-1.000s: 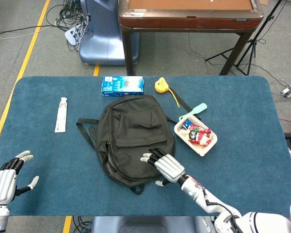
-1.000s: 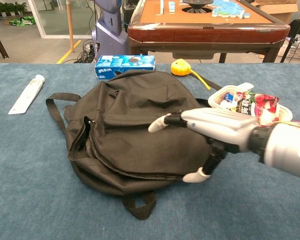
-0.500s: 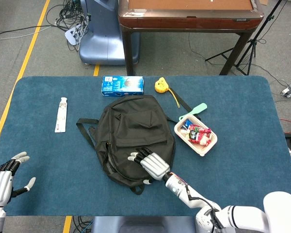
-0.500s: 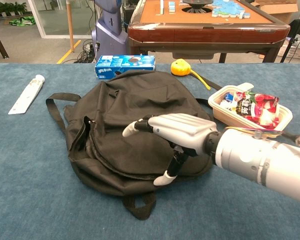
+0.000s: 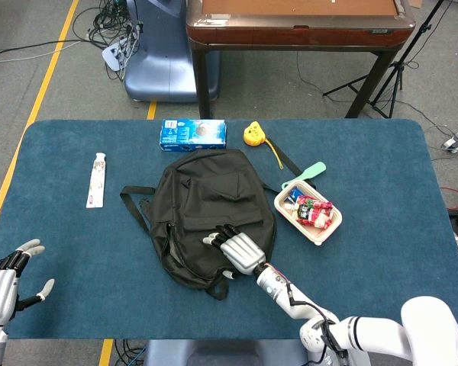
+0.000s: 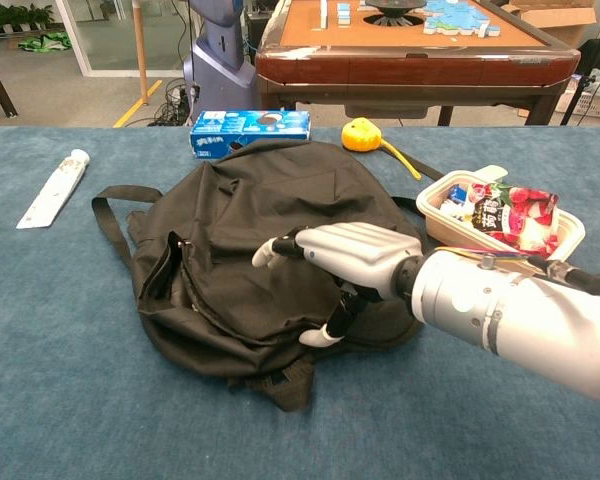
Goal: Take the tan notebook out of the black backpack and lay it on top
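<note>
The black backpack (image 5: 206, 194) lies flat in the middle of the blue table, and its side zip (image 6: 166, 280) gapes a little. My right hand (image 5: 240, 250) lies over the bag's near half, fingers spread on top and thumb (image 6: 320, 335) tucked against the lower edge. Fabric is bunched between thumb and fingers. In the chest view the same hand (image 6: 345, 255) covers the bag's (image 6: 270, 190) centre. My left hand (image 5: 4, 282) hovers open at the table's near left corner, far from the bag. No tan notebook shows in either view.
A blue box (image 5: 192, 133) and a yellow tape measure (image 5: 252, 135) lie beyond the bag. A white tray of snacks (image 5: 320, 229) and a teal tool (image 5: 305, 174) are to its right. A white tube (image 5: 97, 179) lies at the left.
My right hand slid leftwards and further onto the bag. The bag's near edge has been drawn up and bunched under it. The left hand stayed almost where it was.
</note>
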